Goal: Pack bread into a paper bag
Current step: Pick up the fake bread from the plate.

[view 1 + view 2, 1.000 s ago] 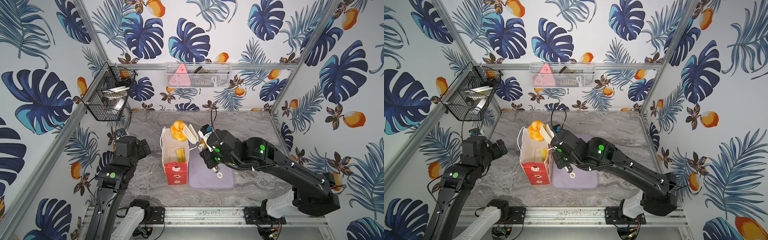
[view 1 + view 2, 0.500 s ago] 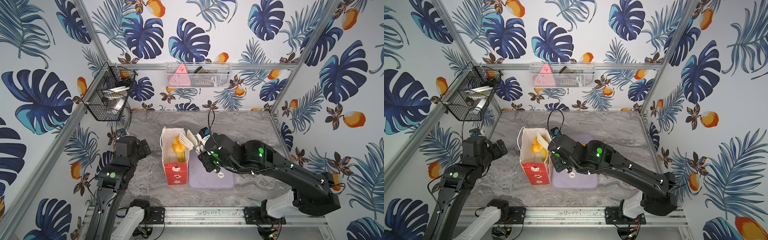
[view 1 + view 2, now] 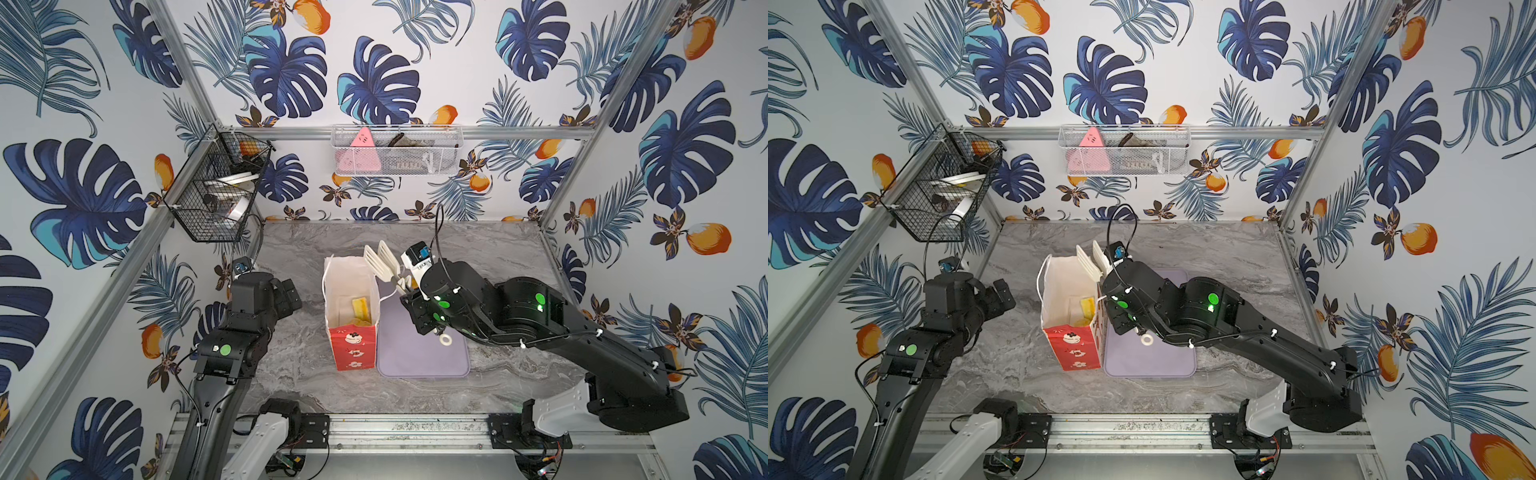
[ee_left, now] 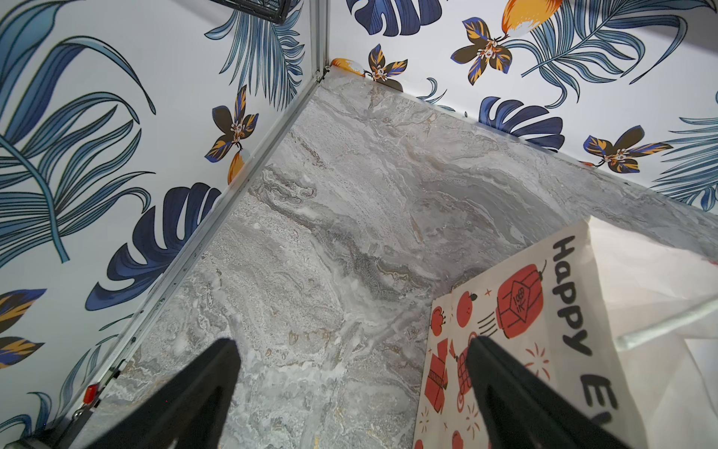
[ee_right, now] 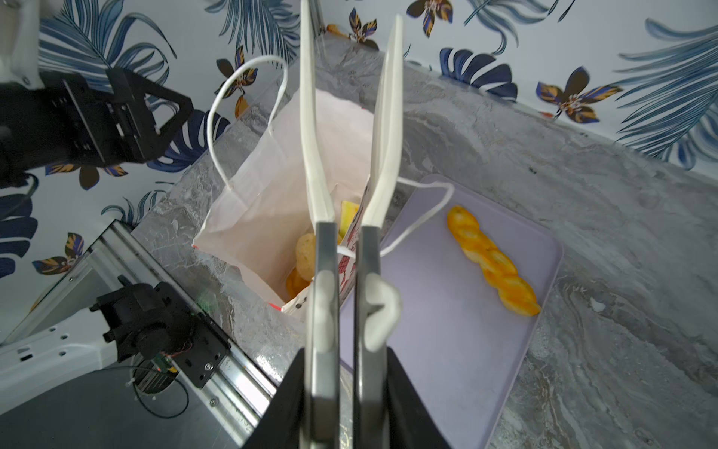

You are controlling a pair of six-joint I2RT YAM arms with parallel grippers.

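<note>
The job is getting close to done. The bag [image 3: 353, 353] is standing up on the tabletop [image 3: 478, 257], right beside the tray [image 3: 419, 357], with its top gaping open. In the right wrist view, three bits of bread are lying down inside it. There is a round bun [image 5: 305, 250], another golden bun [image 5: 295, 285] peeking out just under it, and a yellow wedge [image 5: 347, 215] leaning by the wall.

One piece is waiting outside. The loaf [image 5: 491, 260] is lying flat on the tray, all alone, on the side away from the bag. Nothing is touching it. In both top views the right arm is hiding it.

The right gripper [image 5: 345, 361] is squeezing the tongs [image 5: 314, 155] in its jaws. The white tips of the tongs are sitting a little apart, up over the bag's rim, and they are carrying nothing. The left gripper [image 4: 353, 342] is hanging on the bag's other side with its jaws wide and nothing between them. It is not touching the bag.

So three pieces are looking packed and one is left. The tongs are needing to go over to the tray, pinch the loaf and drop it in. The loaf is long and the bag is narrow, so end first is looking best.
</note>
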